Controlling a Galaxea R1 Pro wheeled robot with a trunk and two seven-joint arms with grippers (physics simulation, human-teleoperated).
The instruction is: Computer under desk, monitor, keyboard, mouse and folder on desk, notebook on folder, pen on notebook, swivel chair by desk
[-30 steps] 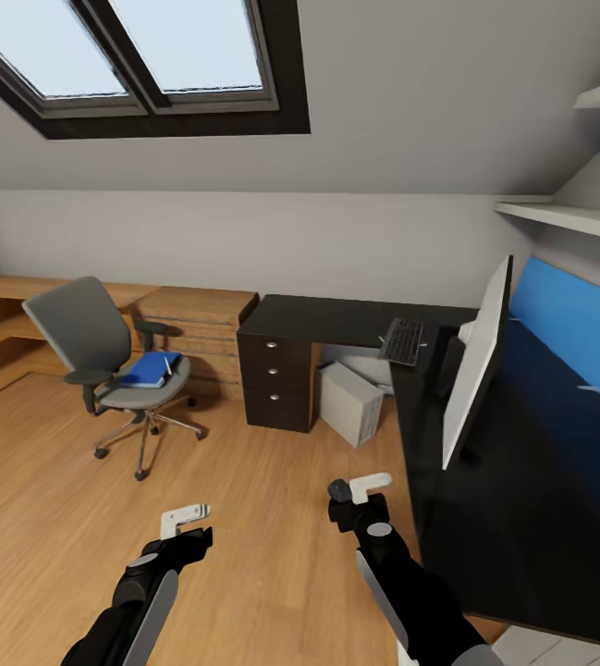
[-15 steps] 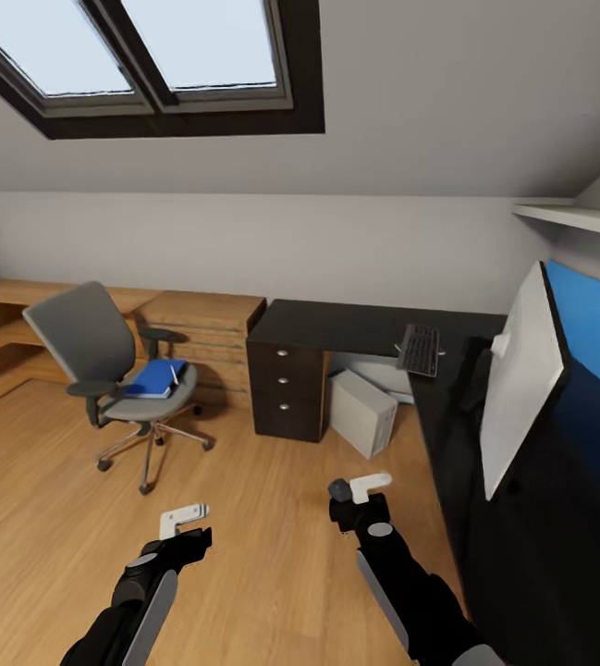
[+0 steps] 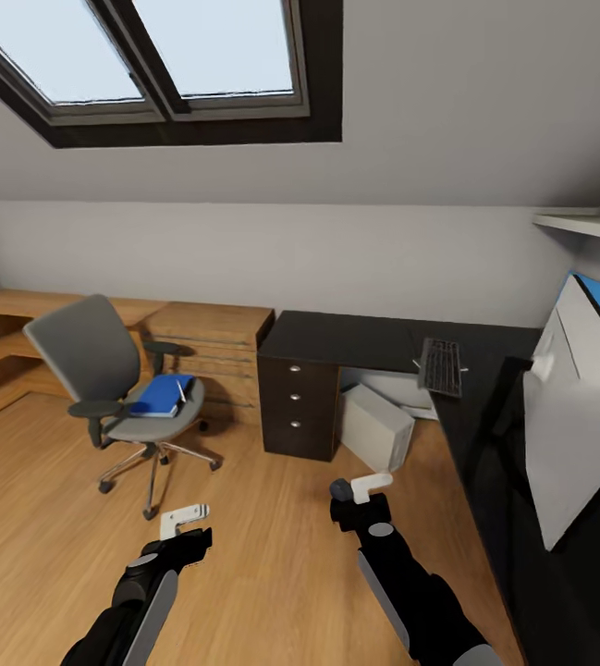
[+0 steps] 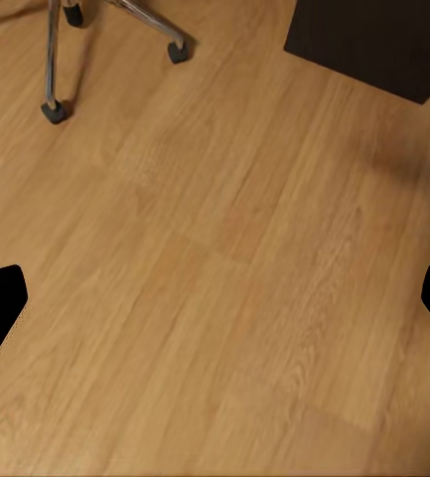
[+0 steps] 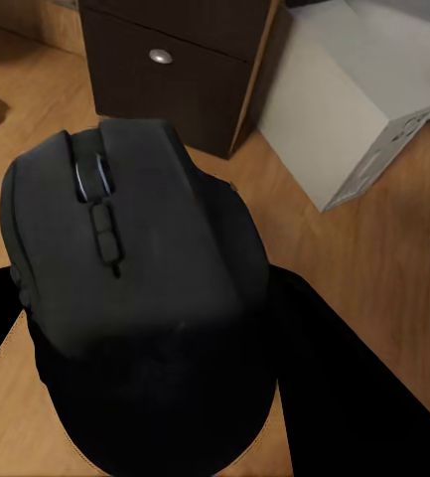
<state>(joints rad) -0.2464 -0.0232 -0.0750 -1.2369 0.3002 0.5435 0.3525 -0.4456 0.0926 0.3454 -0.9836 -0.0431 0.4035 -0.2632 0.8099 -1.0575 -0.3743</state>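
Mouse [image 5: 125, 258] clamped in right tool [image 3: 353, 488] (black, scroll wheel visible), carried above wood floor [image 3: 272, 518]. Left tool [image 3: 185, 520] spread wide, holding nothing. Blue folder [image 3: 159, 396] on swivel chair [image 3: 115, 388]; keyboard [image 3: 440, 366] on table [image 3: 355, 338].

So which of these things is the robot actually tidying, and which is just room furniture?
Part of the job: mouse in the right gripper, keyboard, monitor, computer, folder, swivel chair, desk.

Just there: skylight, wooden bench, wall shelf.
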